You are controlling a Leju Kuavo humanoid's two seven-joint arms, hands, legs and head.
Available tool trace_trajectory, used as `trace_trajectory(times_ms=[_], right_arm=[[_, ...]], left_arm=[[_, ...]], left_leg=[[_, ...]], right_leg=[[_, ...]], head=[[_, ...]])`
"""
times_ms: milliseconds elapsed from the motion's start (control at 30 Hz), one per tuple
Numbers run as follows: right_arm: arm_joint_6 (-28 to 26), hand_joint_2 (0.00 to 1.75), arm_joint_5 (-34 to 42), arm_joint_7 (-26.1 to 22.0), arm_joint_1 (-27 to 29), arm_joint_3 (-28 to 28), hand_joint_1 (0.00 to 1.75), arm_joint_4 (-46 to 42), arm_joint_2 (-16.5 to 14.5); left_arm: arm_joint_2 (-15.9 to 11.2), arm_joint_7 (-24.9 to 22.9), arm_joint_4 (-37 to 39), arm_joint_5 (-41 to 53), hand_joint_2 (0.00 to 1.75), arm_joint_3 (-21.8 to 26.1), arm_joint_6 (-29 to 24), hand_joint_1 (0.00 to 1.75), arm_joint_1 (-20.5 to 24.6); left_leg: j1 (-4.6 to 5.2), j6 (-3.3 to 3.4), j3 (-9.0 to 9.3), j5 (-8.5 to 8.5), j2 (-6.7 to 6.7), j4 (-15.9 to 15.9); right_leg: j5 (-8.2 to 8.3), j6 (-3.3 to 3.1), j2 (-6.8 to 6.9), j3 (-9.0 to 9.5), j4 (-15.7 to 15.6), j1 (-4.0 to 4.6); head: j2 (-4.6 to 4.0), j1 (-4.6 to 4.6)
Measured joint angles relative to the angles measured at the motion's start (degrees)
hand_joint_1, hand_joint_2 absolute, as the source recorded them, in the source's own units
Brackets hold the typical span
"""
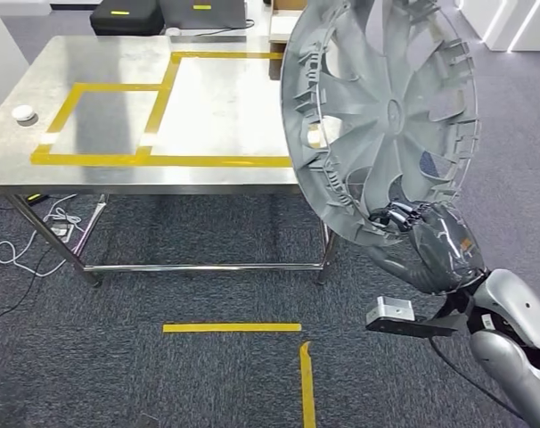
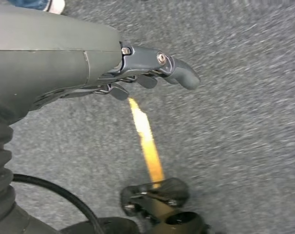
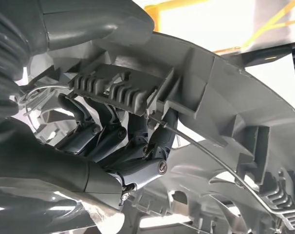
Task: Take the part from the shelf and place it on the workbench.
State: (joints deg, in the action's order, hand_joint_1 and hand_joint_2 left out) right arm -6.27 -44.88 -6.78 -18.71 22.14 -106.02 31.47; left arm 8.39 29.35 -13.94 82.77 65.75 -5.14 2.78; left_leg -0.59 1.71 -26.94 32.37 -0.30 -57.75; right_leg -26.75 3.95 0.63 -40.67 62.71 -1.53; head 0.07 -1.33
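The part is a large grey plastic wheel cover [image 1: 381, 116], held upright in the air with its ribbed back side toward me, in front of the right end of the steel workbench [image 1: 119, 169]. My right hand [image 1: 437, 242] grips its lower rim; in the right wrist view the fingers [image 3: 113, 141] curl through the rim of the wheel cover [image 3: 219, 107]. My left hand [image 2: 153, 68] hangs over grey carpet with its fingers stretched out and nothing in it.
Yellow tape marks two rectangles on the workbench top [image 1: 159, 116]. A small white disc [image 1: 23, 112] lies at its left end, black cases [image 1: 126, 16] behind it. Cables [image 1: 32, 241] lie under the left legs. Yellow floor tape [image 1: 233, 327] runs in front.
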Motion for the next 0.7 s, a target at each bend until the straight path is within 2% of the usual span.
trace_trajectory(times_ms=[33,67,100,167,233,267,333,367,400,433,500,567,700], right_arm=[[-0.1,1.75,-0.1,0.1,0.3,0.1,1.75,0.0,0.0],[-0.1,1.75,-0.3,0.2,0.6,0.2,1.75,-0.1,0.0],[-0.2,1.75,-0.4,0.2,0.8,0.2,1.75,-0.3,0.0],[-0.3,1.75,-0.6,0.4,1.0,0.2,1.75,-0.7,0.0],[-0.3,1.75,-0.8,0.6,1.1,0.0,1.75,-0.9,0.0],[-0.3,1.75,-1.0,0.6,1.1,-0.1,1.75,-0.9,0.0],[-0.3,1.75,-1.2,0.6,1.2,-0.1,1.75,-1.0,0.0],[-0.3,1.75,-1.3,0.6,1.2,-0.1,1.75,-1.0,0.0],[-0.3,1.75,-1.4,0.6,1.2,-0.1,1.75,-1.0,0.0],[-0.3,1.75,-1.4,0.6,1.3,-0.1,1.75,-1.0,0.0],[-0.3,1.75,-1.5,0.7,1.3,-0.1,1.75,-1.0,0.0],[-0.3,1.75,-1.6,0.7,1.3,-0.1,1.75,-1.0,0.0],[-0.3,1.75,-1.9,0.7,1.0,-0.1,1.75,-1.1,-0.1]], left_arm=[[0.0,0.0,0.0,0.0,1.75,0.0,0.0,0.00,0.0],[-0.1,0.1,0.0,0.0,1.75,0.0,0.0,0.00,-0.1],[-0.1,0.1,0.0,0.0,1.75,0.0,-0.1,0.00,-0.1],[-0.1,0.1,0.0,0.0,1.75,0.0,-0.1,0.00,0.0],[-0.1,0.2,0.0,0.0,1.75,0.0,-0.2,0.00,0.2],[-0.1,0.2,0.0,0.0,1.75,0.0,-0.2,0.00,0.1],[-0.1,0.3,0.0,0.0,1.75,0.0,-0.3,0.00,-0.1],[-0.1,0.3,0.0,0.0,1.75,0.0,-0.3,0.00,-0.1],[-0.1,0.3,0.0,0.0,1.75,0.0,-0.3,0.00,-0.2],[-0.1,0.3,0.0,0.0,1.75,0.0,-0.3,0.00,-0.2],[-0.2,0.2,0.0,0.0,1.75,0.0,-0.2,0.00,-0.2],[-0.3,0.1,0.0,0.0,1.75,0.0,-0.3,0.00,-0.2],[-0.3,-0.1,0.0,0.2,1.75,-0.3,-0.3,0.00,0.0]], left_leg=[[0.04,-0.40,0.57,0.79,0.03,0.0],[0.11,-0.84,1.12,1.29,0.09,0.1],[0.11,-1.24,1.57,1.41,0.16,0.1],[0.06,-1.90,1.36,0.56,0.22,-1.5],[-0.01,-2.29,-1.68,-0.19,0.19,-6.8],[-0.02,-2.44,-3.89,0.43,0.19,-9.9],[-0.02,-2.58,-8.22,4.26,0.19,-14.5],[-0.01,-2.54,-9.58,5.91,0.19,-15.0],[0.01,-2.40,-10.32,6.19,0.18,-14.2],[0.07,-2.14,-10.45,4.57,0.18,-12.0],[0.39,-1.38,-9.96,-2.03,0.11,-5.9],[0.79,-0.77,-9.65,-5.91,-0.05,-2.6],[0.59,-0.01,-9.16,-7.18,-0.10,-1.6]], right_leg=[[2.14,-0.35,0.20,0.46,-2.0,0.05],[3.21,-0.91,0.23,0.73,-3.0,0.12],[2.73,-1.57,0.07,1.07,-3.0,0.26],[2.49,-2.46,-0.26,2.24,-3.3,0.13],[1.84,-3.05,-0.32,3.56,-3.7,-0.02],[1.37,-3.31,-0.35,4.11,-3.8,0.00],[0.28,-3.71,-0.55,5.31,-3.9,0.08],[-0.27,-3.74,-0.68,6.01,-3.9,0.14],[-0.85,-3.76,-0.79,6.80,-3.9,0.23],[-1.41,-3.73,-0.85,7.61,-3.9,0.31],[-2.43,-3.53,-0.95,9.06,-3.8,0.48],[-3.16,-2.99,-1.19,9.63,-3.8,0.62],[-4.48,-1.73,-1.29,9.51,-3.4,0.71]], head=[[0.00,-0.02],[0.00,-0.05],[0.01,-0.03],[0.01,-0.01],[0.01,0.07],[0.00,0.10],[0.00,0.14],[0.00,0.15],[0.00,0.15],[0.00,0.15],[0.00,0.10],[0.00,0.12],[0.00,0.13]])
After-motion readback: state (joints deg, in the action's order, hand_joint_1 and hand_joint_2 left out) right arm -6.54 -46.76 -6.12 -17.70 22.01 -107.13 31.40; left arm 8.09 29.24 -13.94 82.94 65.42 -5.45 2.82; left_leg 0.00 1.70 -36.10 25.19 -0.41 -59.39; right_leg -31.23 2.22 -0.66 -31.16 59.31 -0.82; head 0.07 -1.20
